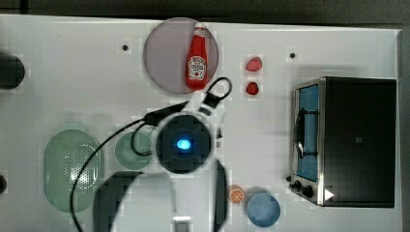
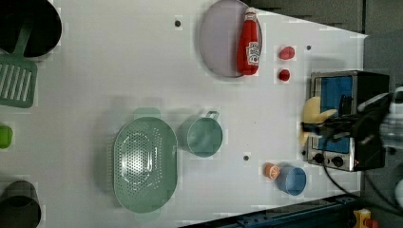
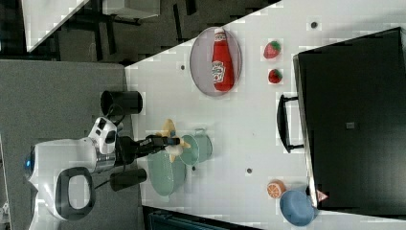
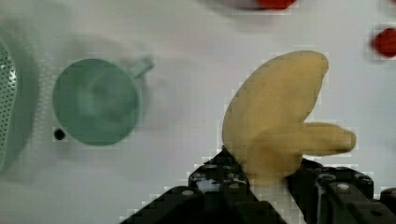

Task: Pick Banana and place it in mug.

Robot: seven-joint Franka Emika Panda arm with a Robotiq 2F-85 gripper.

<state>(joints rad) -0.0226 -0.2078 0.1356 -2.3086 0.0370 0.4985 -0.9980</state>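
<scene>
Above a smooth white table (image 2: 119, 71), the gripper (image 4: 266, 179) clamps the curved, matte banana (image 4: 275, 116) beside the round mug (image 4: 95, 107).

White arm (image 3: 62, 158), black hand (image 3: 165, 142), blue light (image 1: 183, 143).

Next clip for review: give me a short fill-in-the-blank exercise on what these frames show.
1. The gripper is shut on the ____.
2. The mug stands upright and holds ____.
3. The ketchup bottle lies on a ____.
4. The orange slice lies right beside the blue ____.

Missing words: banana; nothing; plate; bowl.
</scene>
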